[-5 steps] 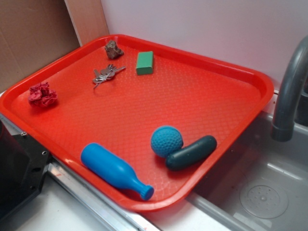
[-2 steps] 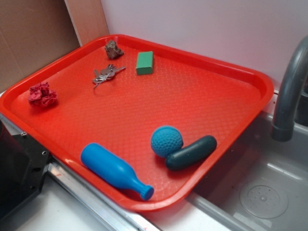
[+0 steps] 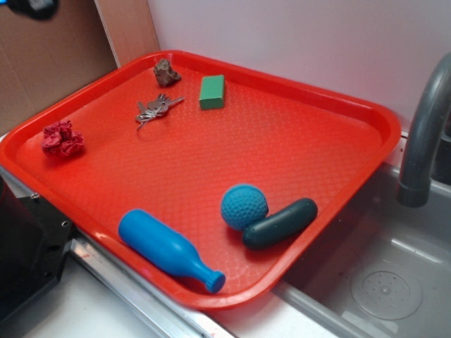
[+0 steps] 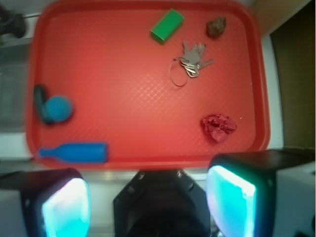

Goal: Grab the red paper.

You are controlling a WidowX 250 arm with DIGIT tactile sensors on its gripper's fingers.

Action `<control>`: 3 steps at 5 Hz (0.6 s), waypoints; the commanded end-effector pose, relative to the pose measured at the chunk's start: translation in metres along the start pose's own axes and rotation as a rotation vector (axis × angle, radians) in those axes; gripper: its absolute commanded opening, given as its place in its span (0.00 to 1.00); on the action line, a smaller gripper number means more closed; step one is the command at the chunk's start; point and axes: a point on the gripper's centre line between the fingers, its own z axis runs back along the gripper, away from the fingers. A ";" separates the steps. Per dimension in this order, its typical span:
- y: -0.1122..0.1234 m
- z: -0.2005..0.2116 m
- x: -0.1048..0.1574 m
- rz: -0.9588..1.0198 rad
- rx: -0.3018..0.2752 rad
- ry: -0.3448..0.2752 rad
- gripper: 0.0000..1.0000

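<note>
Tray (image 3: 366, 120) w/ red paper (image 3: 62, 138) beside sink (image 3: 394, 282).

Below me, the red tray (image 4: 148, 123) holds keys (image 4: 190, 61), green block (image 4: 167, 25), rock (image 4: 216, 27), blue ball (image 4: 59, 108), blue bowling pin (image 4: 76, 152).

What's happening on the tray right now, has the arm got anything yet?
Nothing is held. The gripper hangs high over the tray's near edge, its fingers spread wide with nothing between them. The red paper lies untouched on the red tray, near one edge. The keys, green block, rock-like lump, blue ball and blue bottle lie elsewhere on the tray.
</note>
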 end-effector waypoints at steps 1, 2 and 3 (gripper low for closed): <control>0.051 -0.054 0.028 0.100 0.082 0.010 1.00; 0.078 -0.085 0.026 0.116 0.110 -0.025 1.00; 0.093 -0.112 0.022 0.176 0.113 0.011 1.00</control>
